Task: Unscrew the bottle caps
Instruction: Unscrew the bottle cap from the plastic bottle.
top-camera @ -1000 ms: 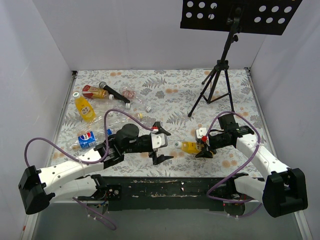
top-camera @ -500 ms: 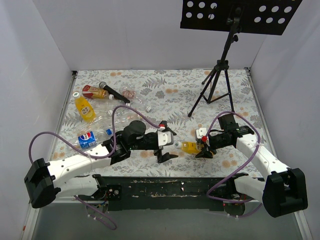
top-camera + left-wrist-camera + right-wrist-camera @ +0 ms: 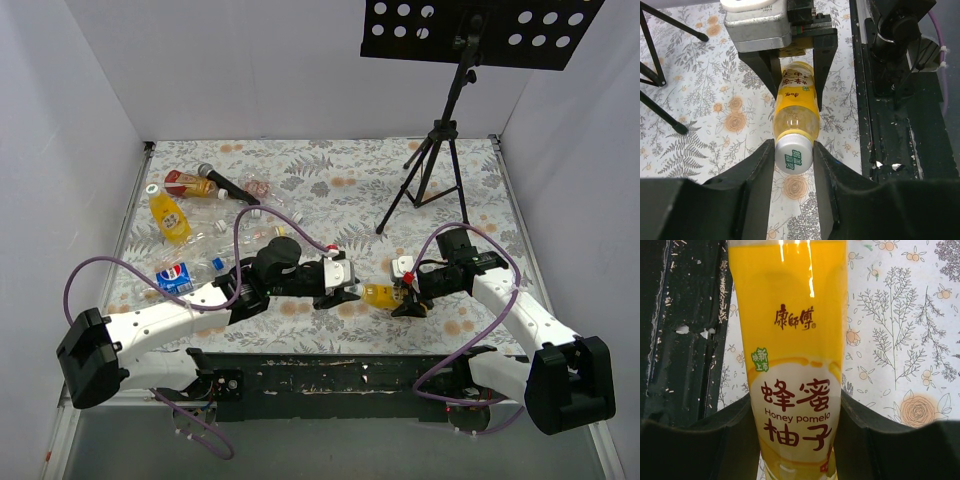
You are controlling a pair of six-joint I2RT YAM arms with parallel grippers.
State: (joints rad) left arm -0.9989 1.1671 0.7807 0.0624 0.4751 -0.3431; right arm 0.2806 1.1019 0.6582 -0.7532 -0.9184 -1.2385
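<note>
One bottle [image 3: 383, 294] horizontal, cap [image 3: 794, 155] toward left end effector [image 3: 794, 159].

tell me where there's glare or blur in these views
Right wrist: bright glare streaks across the top of the orange-yellow plastic honey pomelo bottle, label print sharp. Left wrist: white screw cap sharp, near gripper fingers soft. Top external: even light, faint shadows.

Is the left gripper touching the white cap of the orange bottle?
Touching. The left wrist view shows the left gripper pressed against both sides of the cap.
</note>
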